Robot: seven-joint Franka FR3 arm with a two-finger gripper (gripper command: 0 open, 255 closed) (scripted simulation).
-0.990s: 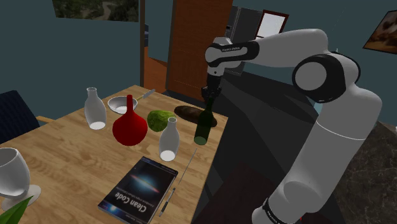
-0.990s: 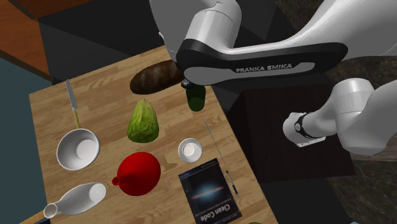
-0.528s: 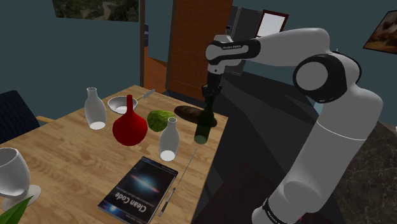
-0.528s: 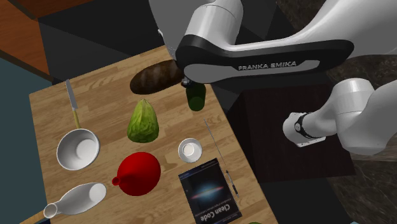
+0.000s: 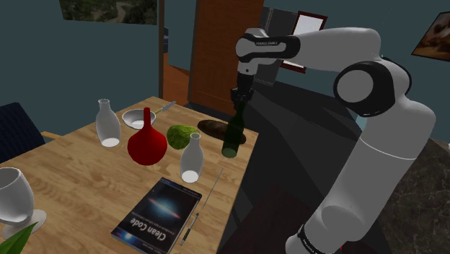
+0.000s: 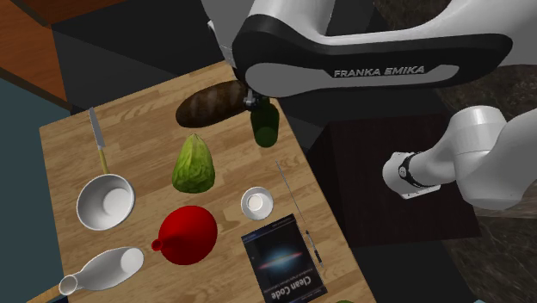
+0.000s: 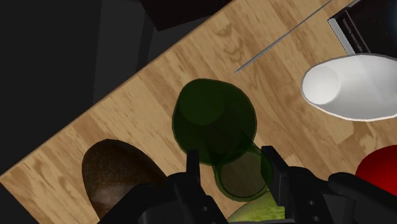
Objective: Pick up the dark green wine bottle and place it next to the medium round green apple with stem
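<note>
The black claw (image 7: 230, 156) is closed on the thin neck of the dark green wine bottle (image 5: 231, 137). The bottle is by the wooden tabletop (image 5: 86, 180) edge, near the lumpy green cabbage (image 5: 182, 134). It looks heavy, slippery and breakable, so hold the neck tight.

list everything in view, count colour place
wine bottle: 1, dark green, table edge
cabbage: 1, green, mid-table
red vase: 1, red, beside cabbage
white vases: 2, white, flanking red vase
bowl: 1, white, far end
knife: 1, grey, beside bowl
brown oblong object: 1, brown, by wine bottle
book: 1, dark, near edge
thin rod: 1, grey, beside book
wine glass: 1, white, near corner
arm: 1, white, over table
claw: 1, black, shut on wine bottle
</note>
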